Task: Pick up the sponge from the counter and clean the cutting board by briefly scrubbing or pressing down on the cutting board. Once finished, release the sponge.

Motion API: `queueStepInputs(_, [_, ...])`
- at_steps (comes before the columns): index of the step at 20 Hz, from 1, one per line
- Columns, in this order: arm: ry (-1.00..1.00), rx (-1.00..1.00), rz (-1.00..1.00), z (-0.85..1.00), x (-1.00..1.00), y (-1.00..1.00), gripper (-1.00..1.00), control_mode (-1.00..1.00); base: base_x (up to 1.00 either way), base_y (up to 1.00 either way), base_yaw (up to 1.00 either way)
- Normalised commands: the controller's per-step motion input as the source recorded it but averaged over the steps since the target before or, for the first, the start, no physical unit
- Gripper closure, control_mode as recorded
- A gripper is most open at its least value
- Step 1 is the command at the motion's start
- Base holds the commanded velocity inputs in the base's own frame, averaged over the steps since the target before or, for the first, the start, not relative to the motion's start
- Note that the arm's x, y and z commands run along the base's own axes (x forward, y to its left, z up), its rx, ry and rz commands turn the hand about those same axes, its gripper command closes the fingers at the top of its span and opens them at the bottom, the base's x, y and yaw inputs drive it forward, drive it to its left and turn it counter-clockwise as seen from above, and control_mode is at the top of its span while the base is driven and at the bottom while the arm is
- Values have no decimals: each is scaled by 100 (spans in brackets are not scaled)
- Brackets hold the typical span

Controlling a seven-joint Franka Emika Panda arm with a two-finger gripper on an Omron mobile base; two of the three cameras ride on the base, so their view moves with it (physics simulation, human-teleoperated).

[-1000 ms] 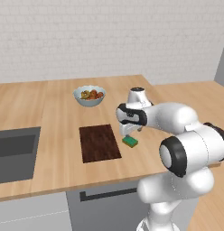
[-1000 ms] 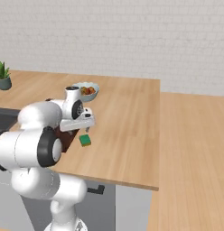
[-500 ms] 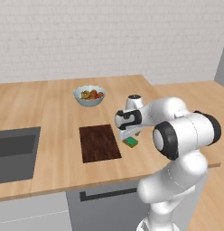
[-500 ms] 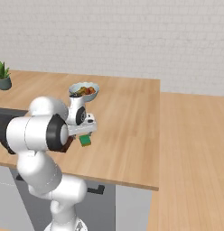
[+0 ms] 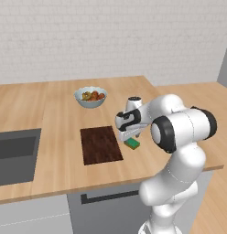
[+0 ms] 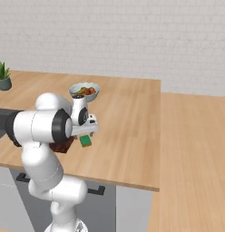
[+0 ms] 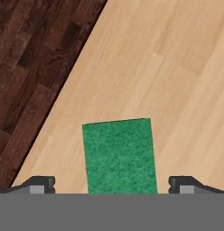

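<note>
One desk (image 5: 56, 109) carries the rigid cutting board (image 5: 100, 144) and, just beside its edge, the sponge (image 7: 119, 155) — judged light, soft, compressible — best pinched across its side faces by the gripper (image 7: 112, 184), poised spread wide around it.

The sponge (image 7: 119, 155) lies flat on the counter (image 7: 177, 81), its green face up, straight ahead of the hand and centred between the two dark fingertips (image 7: 39, 182), which stand wide apart, one on each side, neither touching it. The gripper (image 7: 112, 186) sits low over the sponge's near end. Beyond and to the left, the cutting board (image 7: 32, 67) fills the upper-left corner, its dark streaky grain running diagonally; its edge lies near the sponge but apart from it.
</note>
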Motion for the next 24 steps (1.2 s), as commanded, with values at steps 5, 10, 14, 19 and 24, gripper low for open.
queueStepInputs(5, [0,0,0,-15,0,0,-100,-100,0,0,0])
queueStepInputs(10, [0,0,0,-18,0,0,-100,-100,0,0,0])
queueStepInputs(14, [0,0,0,-19,0,0,-100,-100,0,0,0])
queueStepInputs(19, [0,0,0,-24,0,0,100,-100,0,0,0])
queueStepInputs(24, [-3,0,0,-6,0,0,100,-100,0,0,0])
